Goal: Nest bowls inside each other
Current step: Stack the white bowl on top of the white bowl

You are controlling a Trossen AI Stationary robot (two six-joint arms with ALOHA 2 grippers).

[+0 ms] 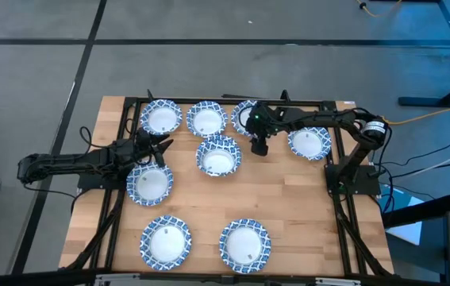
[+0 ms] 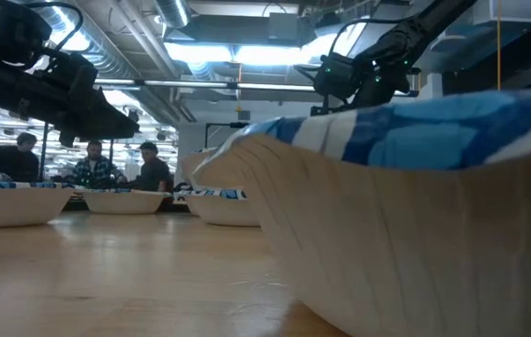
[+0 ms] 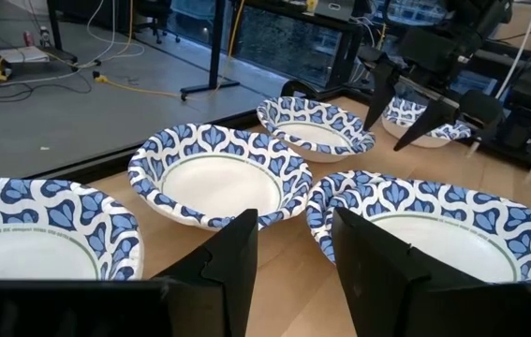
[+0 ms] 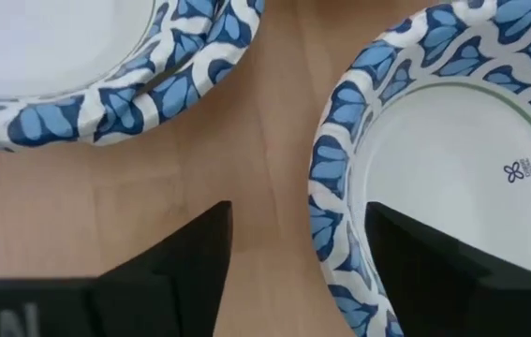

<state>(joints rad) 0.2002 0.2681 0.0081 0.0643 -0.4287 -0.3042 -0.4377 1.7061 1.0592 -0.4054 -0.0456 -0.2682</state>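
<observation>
Several blue-and-white patterned bowls stand apart on the wooden table (image 1: 288,199): three along the far edge (image 1: 206,119), one in the centre (image 1: 218,155), one at the right (image 1: 309,143), one at the left (image 1: 150,184) and two near the front (image 1: 245,245). My left gripper (image 1: 159,147) is open and empty between the far-left and left bowls; in its wrist view (image 3: 288,229) it faces the centre bowl (image 3: 434,234). My right gripper (image 1: 260,148) points down, open, its fingers on either side of a bowl's rim (image 4: 335,187); I see no touch.
The bowls stand close together at the far side, with narrow strips of bare wood between them. A black frame (image 1: 121,103) runs along the table's edges. One bowl stands right in front of the low camera (image 2: 415,187). People sit in the room behind the table (image 2: 92,168).
</observation>
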